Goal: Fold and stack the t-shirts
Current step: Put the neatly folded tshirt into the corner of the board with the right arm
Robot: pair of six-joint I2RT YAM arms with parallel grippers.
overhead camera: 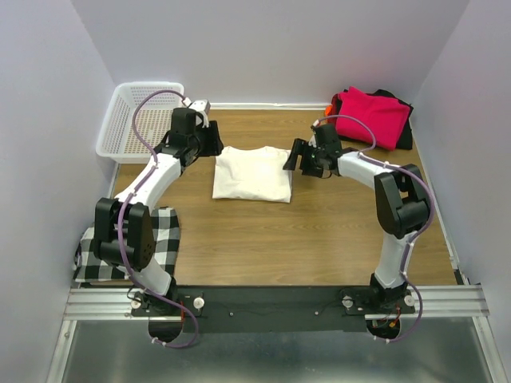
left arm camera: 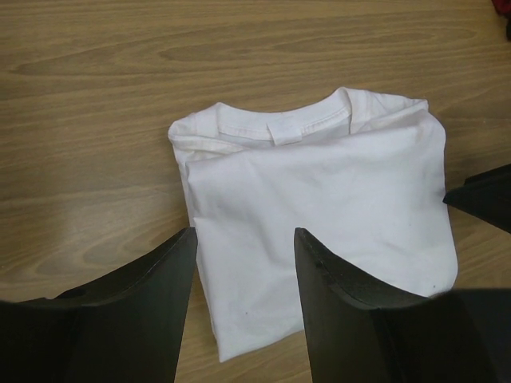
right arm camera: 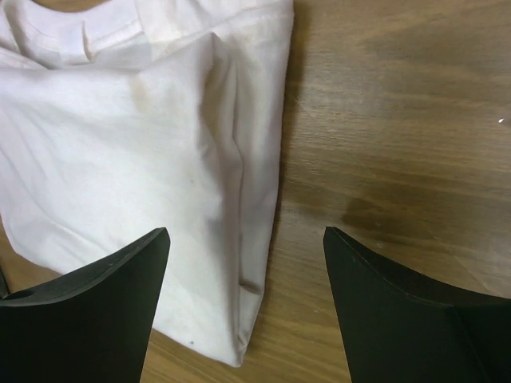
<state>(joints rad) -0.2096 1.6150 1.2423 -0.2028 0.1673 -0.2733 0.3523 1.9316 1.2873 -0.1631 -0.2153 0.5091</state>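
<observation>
Cloth in black-and-white check nearest, one piece, draped over the left table edge, apart from the work. Further in, one cream t-shirt, folded to a rectangle, lying flat mid-table, probably ready for stacking. Two grippers flanking it: left gripper at its left edge, right gripper at its right edge, both with jaws spread and empty, the right one low at the shirt, the left well above it. Farthest, one white basket on the left. On the right one stack of three: magenta-red shirt on top, black shirt under, orange shirt just peeking out.
</observation>
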